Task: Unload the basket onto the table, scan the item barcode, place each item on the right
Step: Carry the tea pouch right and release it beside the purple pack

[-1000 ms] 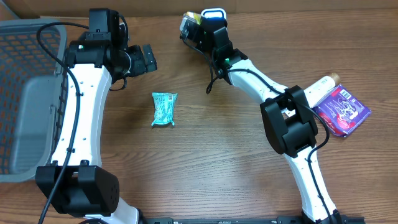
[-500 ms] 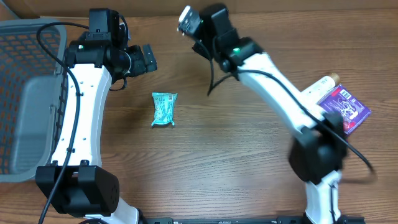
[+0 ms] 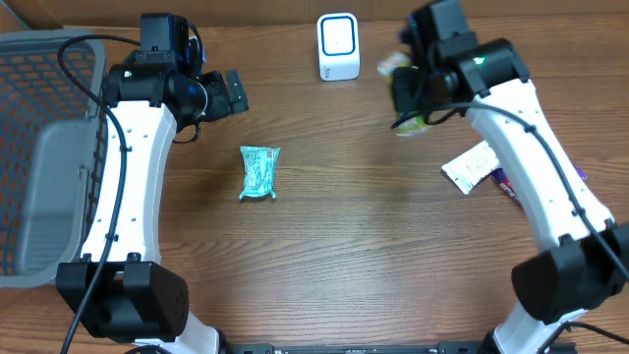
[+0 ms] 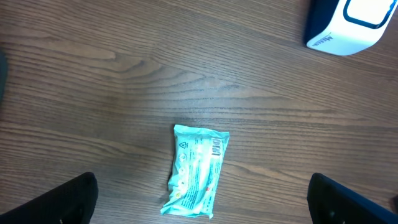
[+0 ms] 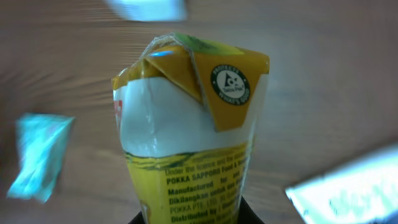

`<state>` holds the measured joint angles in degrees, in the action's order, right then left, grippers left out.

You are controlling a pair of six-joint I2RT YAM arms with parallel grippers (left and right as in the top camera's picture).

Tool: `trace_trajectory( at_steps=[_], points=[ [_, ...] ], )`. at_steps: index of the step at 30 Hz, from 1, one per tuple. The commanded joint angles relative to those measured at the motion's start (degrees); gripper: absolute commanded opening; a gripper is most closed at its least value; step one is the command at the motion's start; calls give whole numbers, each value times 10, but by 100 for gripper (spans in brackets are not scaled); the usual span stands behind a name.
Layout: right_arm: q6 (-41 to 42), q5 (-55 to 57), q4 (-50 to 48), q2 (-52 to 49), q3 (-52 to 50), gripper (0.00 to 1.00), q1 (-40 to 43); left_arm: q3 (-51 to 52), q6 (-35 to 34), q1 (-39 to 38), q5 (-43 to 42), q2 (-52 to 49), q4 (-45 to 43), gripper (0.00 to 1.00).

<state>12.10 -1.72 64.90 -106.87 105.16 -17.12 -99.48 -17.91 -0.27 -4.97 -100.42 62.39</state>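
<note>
The right gripper [image 3: 406, 90] squeezes the yellow carton [image 5: 193, 124], at 3 o'clock from the white scanner [image 3: 338, 47]. The left gripper [image 3: 228, 93] is wide open, with the teal packet [image 3: 259, 172] at its 5 o'clock.

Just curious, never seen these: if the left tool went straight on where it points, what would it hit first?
Probably the teal plastic packet lying on the brown wooden table, centred ahead of the open left tool; depth is hard to judge.

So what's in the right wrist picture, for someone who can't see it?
A yellow-and-white drink carton fills the frame, close to the camera. Behind it, blurred, a teal packet lies at left on the wooden table.
</note>
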Motion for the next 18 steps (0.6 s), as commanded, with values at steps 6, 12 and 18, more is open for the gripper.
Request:
trace_trajectory(
  at_steps=[6, 12, 18],
  points=[
    [235, 14, -118, 1, -192, 4, 144, -9, -5, -1, -4, 8, 0, 99],
    [313, 7, -184, 1, -280, 23, 218, -9, -5, -1, -4, 8, 0, 100],
    [310, 8, -203, 1, -288, 65, 230, -9, -5, -1, -4, 8, 0, 100]
  ],
)
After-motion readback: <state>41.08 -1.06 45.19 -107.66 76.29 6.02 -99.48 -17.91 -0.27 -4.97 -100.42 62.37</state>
